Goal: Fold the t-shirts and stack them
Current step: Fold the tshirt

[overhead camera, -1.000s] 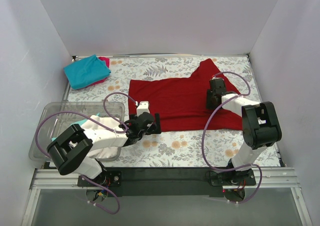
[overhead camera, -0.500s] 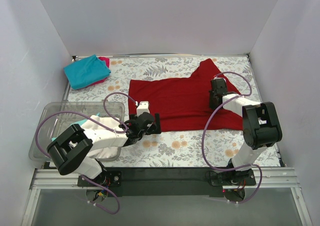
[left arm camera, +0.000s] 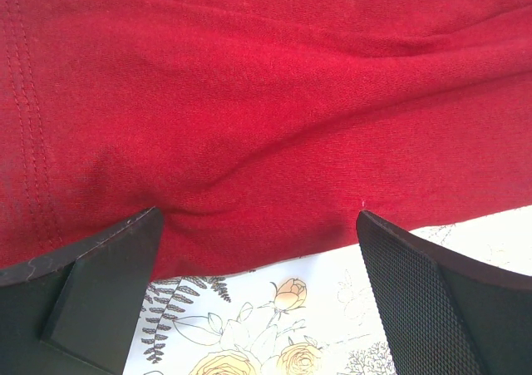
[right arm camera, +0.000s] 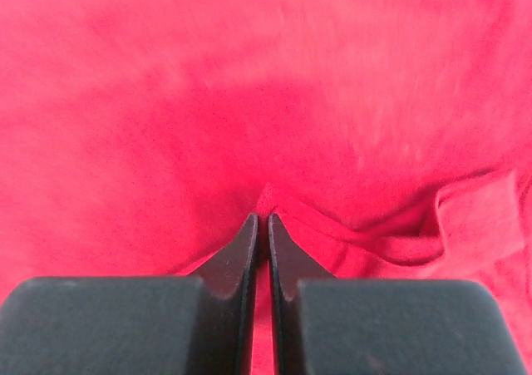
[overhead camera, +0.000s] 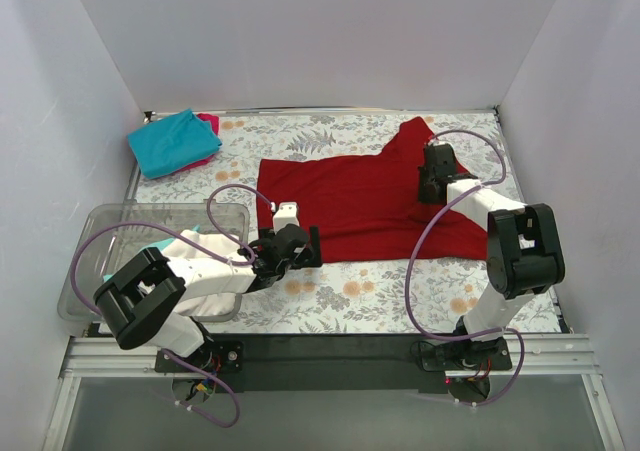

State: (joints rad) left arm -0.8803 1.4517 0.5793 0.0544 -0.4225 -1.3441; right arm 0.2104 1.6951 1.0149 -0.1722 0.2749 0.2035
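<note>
Far left, at the back of the surface [overhead camera: 350,293], a folded teal shirt [overhead camera: 172,141] lies on a pink shirt [overhead camera: 210,123]. Nearer to me on that side stands a clear bin [overhead camera: 100,233]. The red shirt [overhead camera: 350,199] lies spread flat in the middle, its long axis running left to right across the surface, one sleeve reaching to the back edge right of centre.

My left fingers [left arm camera: 96,285] are spread wide and hold nothing. They straddle the shirt's near hem close to its left end, so the cloth lies directly ahead of the tips and the bare surface shows beneath them.

My right fingers [right arm camera: 237,263] are closed to a slit on the shirt's right part beside the sleeve, with a small pucker of cloth at the tips, which I judge to be pinched.

The coming fold, I judge, turns on the cloth at my right fingers: that arm is pinching it.
</note>
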